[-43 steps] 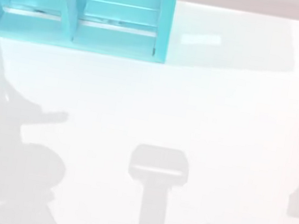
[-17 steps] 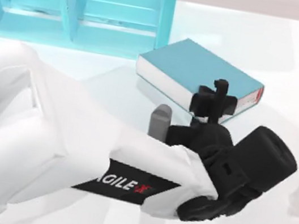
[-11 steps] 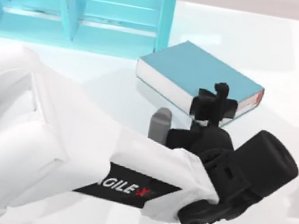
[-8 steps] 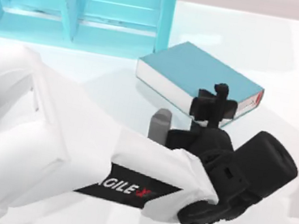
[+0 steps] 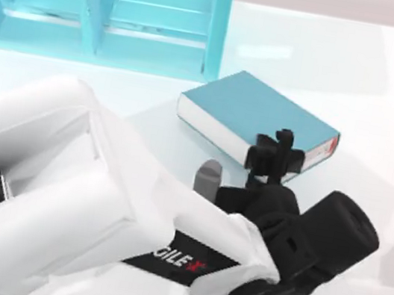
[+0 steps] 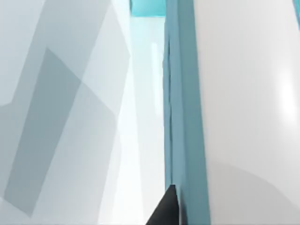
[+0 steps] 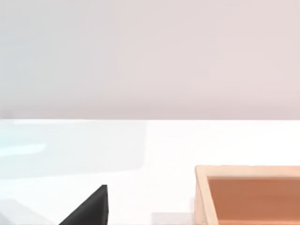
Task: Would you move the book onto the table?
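Book [image 5: 259,117], a thick teal hardback with white page edges and a red corner mark, lies near the worktop [image 5: 389,81] centre, just at five o'clock from the turquoise shelf unit [image 5: 156,31]. My left hand [image 5: 276,158] is clenched on its near long edge, one finger over the cover, toward the red-marked corner. I cannot tell whether the underside fully rests on the worktop. I judge it stiff, fairly heavy and smooth-covered, so an off-centre edge grip may let it sag or swing; a hold nearer mid-edge would balance better. My right arm is parked off at three o'clock, its hand state impossible to tell.
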`<state>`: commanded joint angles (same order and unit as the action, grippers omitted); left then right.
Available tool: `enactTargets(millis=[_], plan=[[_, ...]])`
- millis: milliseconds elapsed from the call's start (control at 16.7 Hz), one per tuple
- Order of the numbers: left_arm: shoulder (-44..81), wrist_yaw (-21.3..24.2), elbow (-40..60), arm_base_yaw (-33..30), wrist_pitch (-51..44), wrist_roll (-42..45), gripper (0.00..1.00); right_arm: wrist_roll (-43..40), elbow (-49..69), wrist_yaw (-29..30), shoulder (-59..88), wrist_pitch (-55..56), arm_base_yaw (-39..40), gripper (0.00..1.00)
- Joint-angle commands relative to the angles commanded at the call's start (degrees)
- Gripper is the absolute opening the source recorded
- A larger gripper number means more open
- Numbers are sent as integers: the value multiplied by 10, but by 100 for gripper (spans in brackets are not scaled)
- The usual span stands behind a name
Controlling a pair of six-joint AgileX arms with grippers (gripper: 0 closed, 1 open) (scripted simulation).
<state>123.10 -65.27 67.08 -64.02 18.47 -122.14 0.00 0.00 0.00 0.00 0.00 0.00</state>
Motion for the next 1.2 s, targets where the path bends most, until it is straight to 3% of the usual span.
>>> enactTargets(millis=[120,900,1200], plan=[[0,0,0,0,0,0,0,0,0,0,0,0,0,100],[0,0,0,0,0,0,98,0,0,0,0,0,0,100],[0,0,0,0,0,0,100,0,0,0,0,0,0,100]])
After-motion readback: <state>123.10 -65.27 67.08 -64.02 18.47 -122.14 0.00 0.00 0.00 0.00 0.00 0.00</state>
